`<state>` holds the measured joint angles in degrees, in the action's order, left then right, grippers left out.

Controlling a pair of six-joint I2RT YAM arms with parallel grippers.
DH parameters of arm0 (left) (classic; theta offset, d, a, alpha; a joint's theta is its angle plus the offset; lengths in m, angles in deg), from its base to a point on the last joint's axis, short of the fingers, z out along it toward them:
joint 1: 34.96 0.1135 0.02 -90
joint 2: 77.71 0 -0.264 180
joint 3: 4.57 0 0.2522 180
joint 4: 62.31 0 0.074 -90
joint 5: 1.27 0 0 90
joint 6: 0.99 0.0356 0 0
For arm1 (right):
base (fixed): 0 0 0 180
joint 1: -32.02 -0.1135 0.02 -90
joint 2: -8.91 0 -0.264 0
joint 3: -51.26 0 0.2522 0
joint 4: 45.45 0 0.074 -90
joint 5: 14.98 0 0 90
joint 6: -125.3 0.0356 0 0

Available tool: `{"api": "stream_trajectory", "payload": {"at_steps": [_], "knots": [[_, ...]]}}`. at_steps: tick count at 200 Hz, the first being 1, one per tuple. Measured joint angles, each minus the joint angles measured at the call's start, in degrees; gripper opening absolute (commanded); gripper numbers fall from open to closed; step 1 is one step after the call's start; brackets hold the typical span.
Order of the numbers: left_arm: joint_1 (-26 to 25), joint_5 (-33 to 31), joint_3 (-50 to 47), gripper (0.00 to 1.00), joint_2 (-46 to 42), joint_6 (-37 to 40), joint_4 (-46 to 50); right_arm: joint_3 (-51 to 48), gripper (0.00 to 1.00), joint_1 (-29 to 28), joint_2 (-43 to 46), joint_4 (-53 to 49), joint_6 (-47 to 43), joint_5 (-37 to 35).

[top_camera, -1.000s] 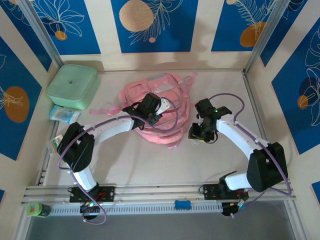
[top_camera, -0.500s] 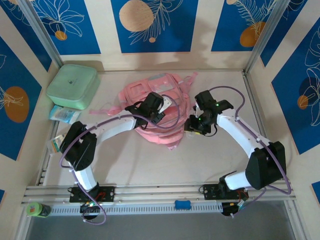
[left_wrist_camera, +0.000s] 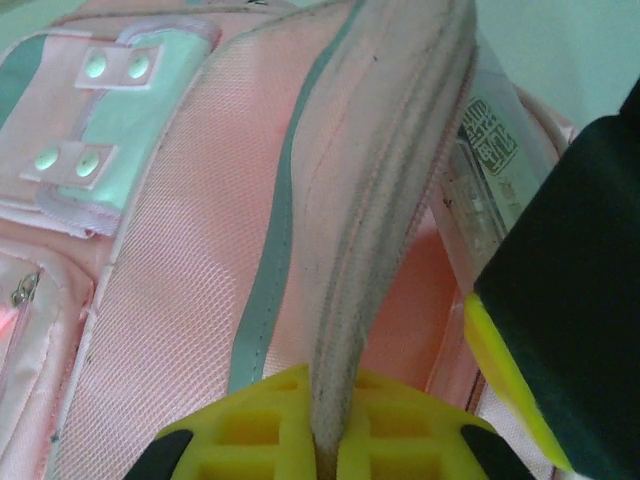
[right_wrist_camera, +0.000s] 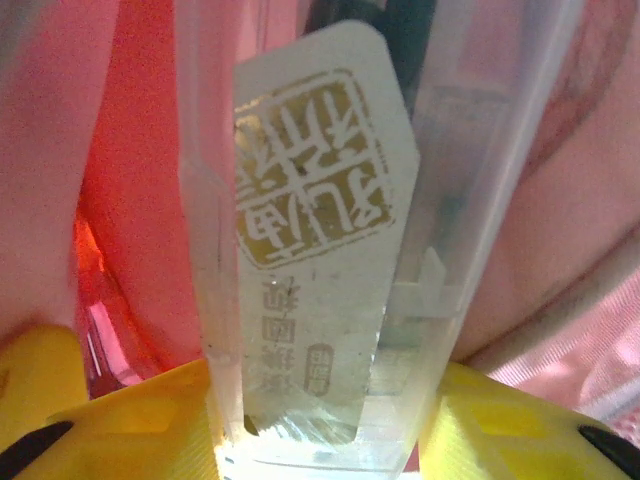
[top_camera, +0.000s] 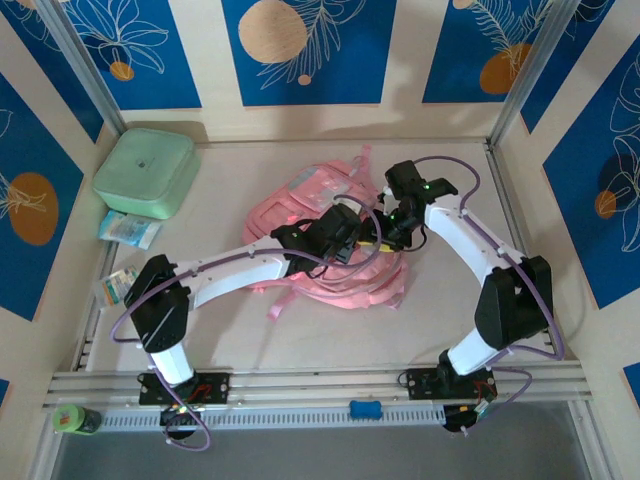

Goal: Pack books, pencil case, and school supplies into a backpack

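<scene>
Pinching the backpack (top_camera: 300, 203) rim tight in the left pincer (left_wrist_camera: 325, 440), mid-bench, propping the mouth up. Gripping 1 clear case (right_wrist_camera: 320, 230) in the right pincer (right_wrist_camera: 320, 450), right at the opening. Probably wanting a slow, straight slide in, not snagging fabric.

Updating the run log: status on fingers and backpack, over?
Left fingers shut on backpack edge. Right fingers holding clear labelled case at the opening. No obstruction visible.
</scene>
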<state>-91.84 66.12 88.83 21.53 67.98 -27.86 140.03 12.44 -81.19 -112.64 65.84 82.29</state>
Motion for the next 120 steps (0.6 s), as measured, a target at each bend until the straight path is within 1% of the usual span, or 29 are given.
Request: {"api": "stream_trajectory", "payload": {"at_steps": [49,69,93,107,120], "knots": [[0.02,-0.61,-0.81,0.00,-0.42,-4.24,-0.94,-0.11,0.60,0.50,-0.17,3.76,1.73,4.42],[0.09,-0.66,-1.51,0.00,-1.07,-4.70,-1.77,-0.83,0.61,1.20,0.33,4.92,1.90,5.97],[0.11,-0.55,-1.73,0.00,-1.11,-5.07,-1.90,-1.95,0.51,3.26,2.23,6.27,2.23,8.68],[0.11,-0.44,-1.77,0.00,-1.11,-5.09,-2.05,-2.80,0.42,4.85,3.15,6.97,2.14,9.57],[0.11,-0.33,-1.81,0.00,-1.11,-5.16,-2.25,-2.84,0.37,6.16,2.82,7.69,2.69,10.21]]}}
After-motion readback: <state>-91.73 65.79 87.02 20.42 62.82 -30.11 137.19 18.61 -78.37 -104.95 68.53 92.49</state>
